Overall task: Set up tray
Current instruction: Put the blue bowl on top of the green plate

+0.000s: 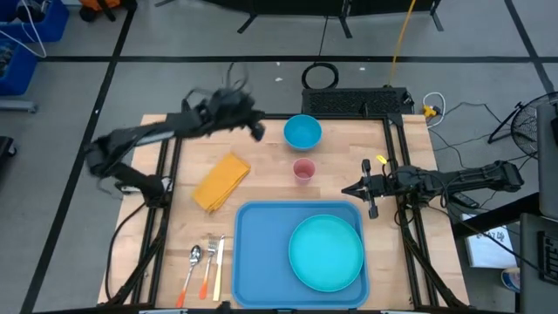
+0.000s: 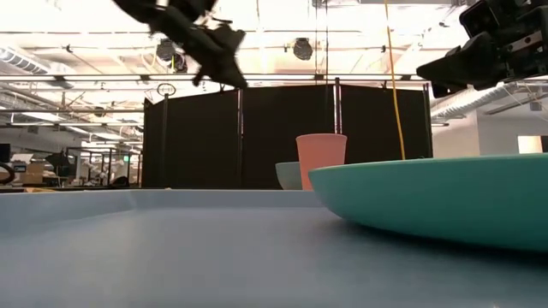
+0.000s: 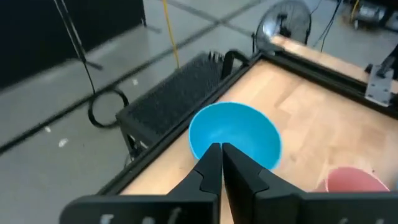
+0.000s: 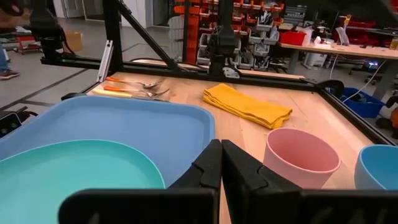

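High view puts the light-blue tray point(image 1: 261, 253) at the table's near edge, about 6 o'clock from centre, its long axis running 3 to 9 o'clock, with a teal plate point(image 1: 326, 253) already on its right half. The left gripper point(image 1: 258, 131) hangs raised near the far edge, fingers clenched on nothing, with the blue bowl point(image 1: 302, 132) just at its 3 o'clock; the tray lies well off toward its 5 o'clock. The right gripper point(image 1: 349, 190), also clenched and empty, sits at the table's right side, the pink cup point(image 1: 303, 169) toward its 10 o'clock, and is the nearer to the tray. A yellow napkin point(image 1: 221, 181) and cutlery point(image 1: 206, 262) wait left of the tray. Low view cuts off most of the table; the left arm blurs.
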